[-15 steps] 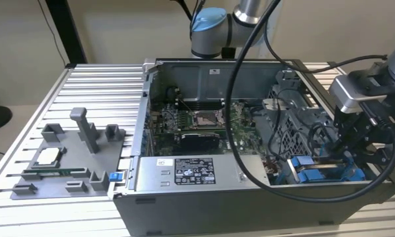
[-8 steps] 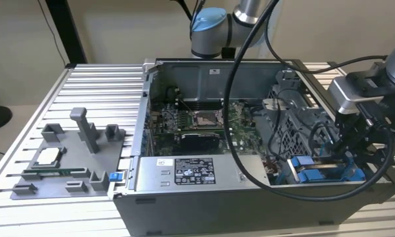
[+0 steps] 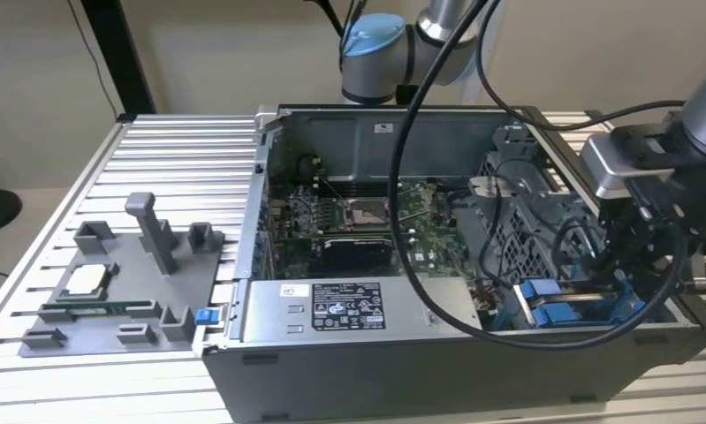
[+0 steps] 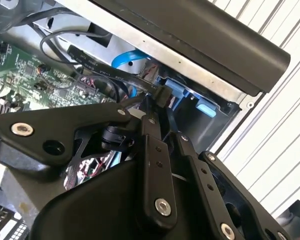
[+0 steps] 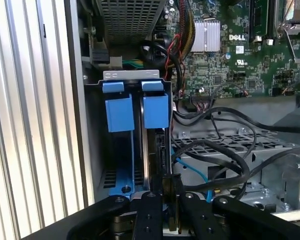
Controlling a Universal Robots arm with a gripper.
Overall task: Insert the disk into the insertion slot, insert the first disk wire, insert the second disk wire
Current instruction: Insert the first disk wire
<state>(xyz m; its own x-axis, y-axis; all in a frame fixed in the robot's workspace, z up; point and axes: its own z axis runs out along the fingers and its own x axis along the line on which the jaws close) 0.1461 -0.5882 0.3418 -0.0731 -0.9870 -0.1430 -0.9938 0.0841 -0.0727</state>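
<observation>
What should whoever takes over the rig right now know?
Gripper: shut on the end of a black wire, down by the disk.
Disk: looks seated edge-on in the slot.
Done: disk insertion, apparently.
Left: this wire, since I can't confirm its end is plugged in; the other wire's state is unclear.

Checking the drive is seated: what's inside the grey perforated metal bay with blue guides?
The hard drive in its bright blue plastic carrier stands edge-on in the bay, beside another blue guide. The tool, gripping a black plug, hides its connector end.
</observation>
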